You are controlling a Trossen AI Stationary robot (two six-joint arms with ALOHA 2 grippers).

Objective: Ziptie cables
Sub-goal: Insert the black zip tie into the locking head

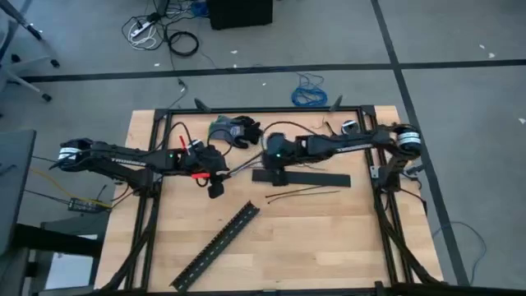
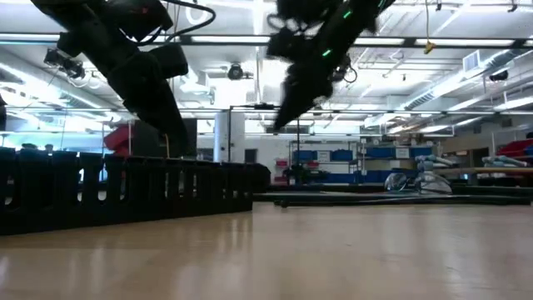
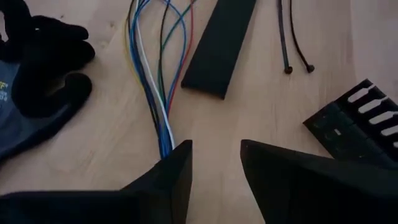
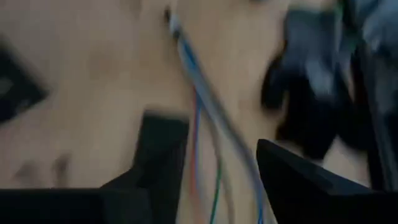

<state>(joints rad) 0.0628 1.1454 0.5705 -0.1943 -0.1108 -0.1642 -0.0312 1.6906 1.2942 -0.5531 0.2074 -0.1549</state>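
Note:
The cables point(image 1: 246, 165) are a thin bundle of coloured wires lying on the wooden table beneath my two grippers. In the left wrist view the cables point(image 3: 155, 93) run toward my left gripper point(image 3: 214, 168), which is open, and vanish behind one finger point(image 3: 177, 168). My left gripper point(image 1: 215, 187) is at the bundle's left end. My right gripper point(image 1: 275, 173) stands over its middle. In the right wrist view the cables point(image 4: 205, 118) pass through the gap of my open right gripper point(image 4: 217, 174). The low view shows that gripper point(image 2: 283, 117) raised above the table. My left gripper is open, and the bundle's end point(image 3: 166, 144) disappears behind one finger. I cannot tell whether the finger touches the wires.
A flat black strip point(image 1: 308, 178) lies right of the cables, with two thin black zip ties point(image 1: 304, 194) just in front of it. A long slotted black cable duct point(image 1: 218, 242) lies slanted near the front. Dark gloves point(image 1: 234, 130) lie at the far edge.

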